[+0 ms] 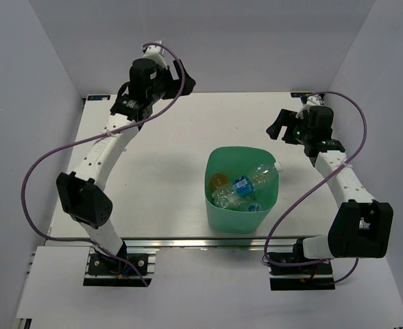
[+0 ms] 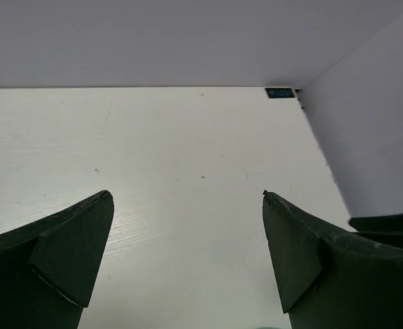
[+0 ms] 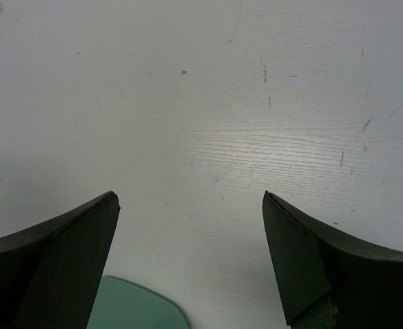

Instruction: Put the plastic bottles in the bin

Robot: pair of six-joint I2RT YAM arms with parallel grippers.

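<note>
Mint-green plastic marks the bin [image 1: 239, 218], which stands on the white table [image 1: 160, 151] towards the near edge, right of centre and closer to the right arm. In the top view, bottles [image 1: 237, 194] lie heaped inside it. A clear bottle [image 1: 256, 178] with a blue label rests slantwise on top, its white cap poking over the right rim. An orange bottle [image 1: 218, 180] sits against the left inner wall. No bottle lies out on the table. The left gripper [image 1: 186, 83] is raised over the far left part of the table, well apart from the bin. The right gripper [image 1: 277, 123] hangs near the far right edge, beyond the bin and pointing left, with its two prongs visibly separated. Grey walls [image 1: 208, 41] close in the table on three sides.

From the left wrist, the left gripper [image 2: 186, 195] has its dark fingers [image 2: 71, 260] spread wide with only bare table between them. A small blue marker [image 2: 280, 92] sits at the far corner where the table meets the walls.

From the right wrist, the right gripper [image 3: 190, 195] likewise stands wide apart, holding nothing, above scuffed white tabletop. A rounded corner of the bin [image 3: 136, 305] shows at the bottom edge, just right of the left finger.
</note>
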